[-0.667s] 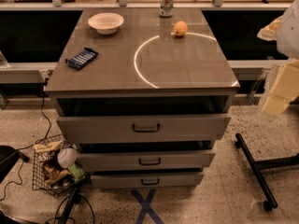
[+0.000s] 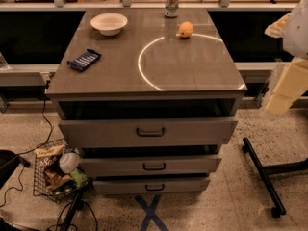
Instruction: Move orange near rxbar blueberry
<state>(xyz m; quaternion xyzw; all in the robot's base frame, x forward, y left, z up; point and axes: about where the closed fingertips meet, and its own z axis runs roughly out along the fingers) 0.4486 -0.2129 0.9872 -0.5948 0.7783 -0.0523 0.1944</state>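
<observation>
Camera view | we see small round yellowish orange (image 2: 186,30) at 1 o'clk on grey tabletop (image 2: 192,71), near silver drink can (image 2: 172,1) | flat dark-blue rxbar blueberry (image 2: 84,60) at 9 o'clk, well apart, long axis 8–2 | gripper (image 2: 288,85) off table's 3 o'clk side, orange at its 10 o'clk | jaw state: we can't tell
</observation>
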